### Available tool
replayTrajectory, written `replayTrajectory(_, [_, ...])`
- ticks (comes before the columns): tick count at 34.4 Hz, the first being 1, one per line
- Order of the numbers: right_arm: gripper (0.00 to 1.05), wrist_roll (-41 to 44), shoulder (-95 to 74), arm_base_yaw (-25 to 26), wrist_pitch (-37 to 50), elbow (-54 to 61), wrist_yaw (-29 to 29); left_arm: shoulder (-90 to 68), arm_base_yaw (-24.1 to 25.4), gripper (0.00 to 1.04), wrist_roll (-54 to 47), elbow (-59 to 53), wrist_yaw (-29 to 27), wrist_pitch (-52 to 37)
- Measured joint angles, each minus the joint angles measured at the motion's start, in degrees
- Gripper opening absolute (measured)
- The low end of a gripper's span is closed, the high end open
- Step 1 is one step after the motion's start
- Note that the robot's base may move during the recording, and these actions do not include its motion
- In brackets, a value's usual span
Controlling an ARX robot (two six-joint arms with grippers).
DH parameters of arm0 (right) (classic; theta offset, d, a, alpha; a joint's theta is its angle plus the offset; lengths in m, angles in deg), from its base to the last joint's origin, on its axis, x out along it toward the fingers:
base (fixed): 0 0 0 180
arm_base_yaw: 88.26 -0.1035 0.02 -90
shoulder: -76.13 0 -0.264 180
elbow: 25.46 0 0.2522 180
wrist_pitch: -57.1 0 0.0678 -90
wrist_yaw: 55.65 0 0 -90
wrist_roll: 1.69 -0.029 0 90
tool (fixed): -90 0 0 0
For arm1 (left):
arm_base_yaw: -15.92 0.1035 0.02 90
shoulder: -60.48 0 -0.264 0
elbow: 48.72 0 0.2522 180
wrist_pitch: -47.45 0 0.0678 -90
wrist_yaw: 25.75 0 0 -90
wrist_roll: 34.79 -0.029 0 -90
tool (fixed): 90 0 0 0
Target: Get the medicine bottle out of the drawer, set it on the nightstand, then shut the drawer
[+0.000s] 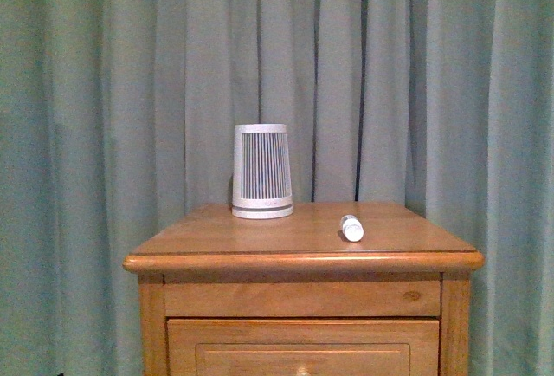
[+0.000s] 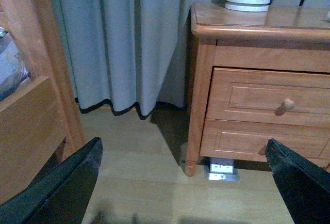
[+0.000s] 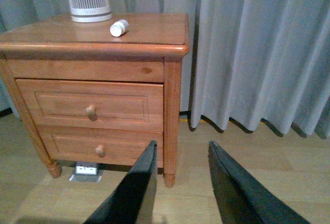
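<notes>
Bottle: tiny white capped medicine bottle lies on honey-brown wooden nightstand tabletop, frame centre-right | Drawer: upper knobbed drawer flush, closed | Left pincer released, right pincer released, both empty | Task: apparently complete

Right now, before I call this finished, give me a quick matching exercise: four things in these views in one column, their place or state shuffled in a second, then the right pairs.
Things:
1. medicine bottle
2. upper drawer
3. ribbed device
4. left gripper

States:
A. shut flush with the nightstand front
B. open, holding nothing, low above the floor
C. lying on its side on the top, toward the right
D. standing upright at the back of the top

Pairs: 1-C, 2-A, 3-D, 4-B
</notes>
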Motion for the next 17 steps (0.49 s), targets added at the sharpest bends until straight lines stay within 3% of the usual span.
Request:
replayTrajectory(6, [0.02, 0.1, 1.7, 0.0, 0.7, 2.3, 0.0, 0.0, 0.0, 0.98, 0.0, 0.0, 0.0, 0.0])
replayTrajectory(17, [0.03, 0.2, 3.7, 0.0, 1.3, 4.8, 0.0, 0.0, 0.0, 0.98, 0.0, 0.0, 0.0, 0.0])
